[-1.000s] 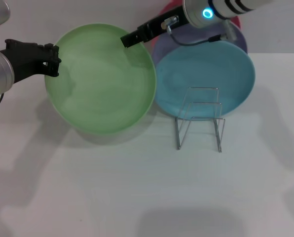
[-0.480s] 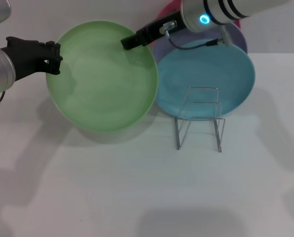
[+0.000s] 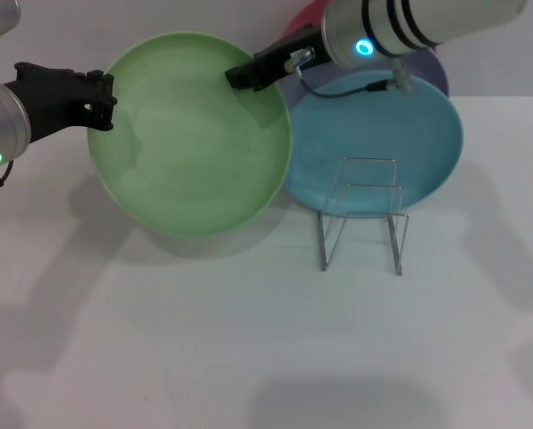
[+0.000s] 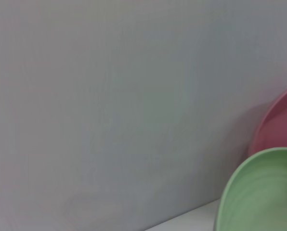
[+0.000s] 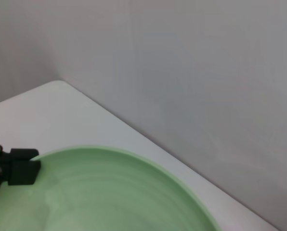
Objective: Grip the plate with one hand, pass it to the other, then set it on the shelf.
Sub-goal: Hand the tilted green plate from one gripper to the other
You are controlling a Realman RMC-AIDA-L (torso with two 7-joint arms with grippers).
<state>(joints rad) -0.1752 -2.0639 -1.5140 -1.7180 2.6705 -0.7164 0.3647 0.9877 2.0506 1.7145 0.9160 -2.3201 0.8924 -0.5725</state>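
The light-green plate (image 3: pixel 190 143) hangs tilted above the table, facing me. My left gripper (image 3: pixel 101 100) is shut on its left rim. My right gripper (image 3: pixel 240 76) is closing on its upper right rim. The plate also shows in the left wrist view (image 4: pixel 259 192) and in the right wrist view (image 5: pixel 114 192), where the left gripper (image 5: pixel 13 168) sits at its edge. The shelf (image 3: pixel 363 214), a thin silver wire rack, stands empty on the table to the right of the plate.
A turquoise-blue plate (image 3: pixel 374 134) leans behind the shelf, with a lavender plate (image 3: pixel 432 67) and a pink plate (image 3: pixel 307 18) behind it against the wall. The white table (image 3: pixel 249 340) stretches toward me.
The green plate has shifted slightly right and up with the left gripper on it. The right arm has swung lower and further left over the plates.
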